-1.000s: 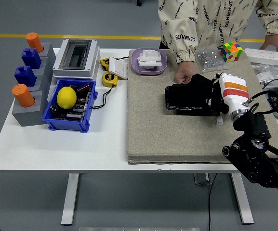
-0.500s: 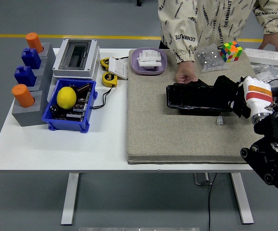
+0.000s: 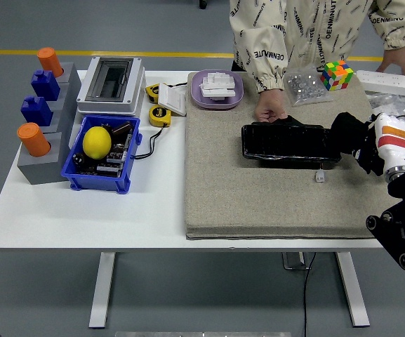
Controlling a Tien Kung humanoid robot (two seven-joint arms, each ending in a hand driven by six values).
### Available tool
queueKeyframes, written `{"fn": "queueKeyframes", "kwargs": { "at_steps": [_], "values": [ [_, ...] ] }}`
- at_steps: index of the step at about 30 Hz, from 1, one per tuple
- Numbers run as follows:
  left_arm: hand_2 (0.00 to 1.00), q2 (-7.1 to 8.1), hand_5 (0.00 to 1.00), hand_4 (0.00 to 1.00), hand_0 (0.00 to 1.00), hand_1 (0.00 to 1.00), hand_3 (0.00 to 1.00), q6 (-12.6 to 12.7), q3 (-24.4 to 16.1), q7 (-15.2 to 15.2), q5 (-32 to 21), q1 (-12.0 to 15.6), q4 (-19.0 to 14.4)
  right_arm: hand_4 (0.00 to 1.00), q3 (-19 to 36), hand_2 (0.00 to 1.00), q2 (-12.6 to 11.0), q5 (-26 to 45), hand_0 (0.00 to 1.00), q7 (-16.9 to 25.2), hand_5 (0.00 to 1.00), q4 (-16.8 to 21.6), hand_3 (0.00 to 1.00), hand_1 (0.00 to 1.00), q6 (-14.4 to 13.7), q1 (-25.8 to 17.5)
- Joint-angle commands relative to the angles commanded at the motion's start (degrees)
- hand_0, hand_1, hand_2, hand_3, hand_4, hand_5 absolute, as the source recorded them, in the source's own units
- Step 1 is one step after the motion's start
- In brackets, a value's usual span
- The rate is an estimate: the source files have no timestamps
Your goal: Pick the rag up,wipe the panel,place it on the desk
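A glossy black panel [image 3: 286, 143] lies on the tan felt mat [image 3: 258, 196] in the head view. My right hand [image 3: 362, 144], white with an orange stripe, is shut on a black rag [image 3: 347, 131] just beyond the panel's right end, above the mat. A person's hand [image 3: 269, 110] rests on the panel's far left corner. A small white connector [image 3: 319, 176] lies on the mat in front of the panel. My left arm is out of view.
A blue bin [image 3: 104, 179] with a lemon [image 3: 97, 141], a grey block stand [image 3: 41, 158], a white box [image 3: 111, 86], tape measures [image 3: 160, 114], a purple tray [image 3: 217, 89], a Rubik's cube [image 3: 336, 74], a bag of parts [image 3: 302, 86].
My right hand has slid to the right with the rag, from on top of the panel's right half to past its right end. The person's hand stays on the panel.
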Motion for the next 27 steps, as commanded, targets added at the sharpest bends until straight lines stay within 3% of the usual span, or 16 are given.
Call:
{"fn": "queueKeyframes", "kwargs": {
  "at_steps": [14,27],
  "values": [
    [0.655,0.03,0.442,0.626,0.605,0.642,0.562,0.02,-0.28,0.03,0.13,0.07,0.12,0.957,-0.99,0.421,1.20,0.20,0.283,0.00,0.022,0.10,0.436,0.400,-0.10,0.45],
    [0.655,0.11,0.443,0.627,0.605,0.641,0.562,0.00,0.03,0.02,-0.07,-0.20,0.03,0.955,-3.48,0.421,4.69,0.64,0.284,0.00,0.020,0.47,0.435,0.400,-0.31,2.00]
  ]
}}
